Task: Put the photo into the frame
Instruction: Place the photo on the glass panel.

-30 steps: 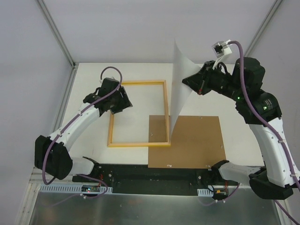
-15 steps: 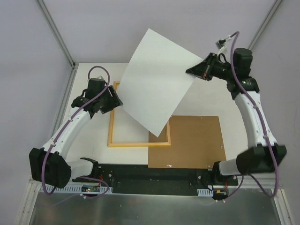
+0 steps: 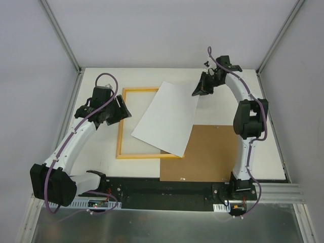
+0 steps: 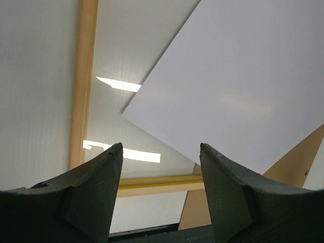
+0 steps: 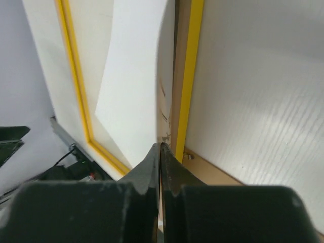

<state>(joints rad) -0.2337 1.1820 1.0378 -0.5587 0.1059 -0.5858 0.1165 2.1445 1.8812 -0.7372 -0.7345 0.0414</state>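
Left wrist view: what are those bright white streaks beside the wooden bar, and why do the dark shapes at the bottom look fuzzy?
Left wrist view: the streaks look like lamp glare on the shiny surface inside the frame; the dark shapes are fingers of the left gripper, too near the lens for focus. Right wrist view: the right gripper blurs likewise. Top external view: even light, no glare.
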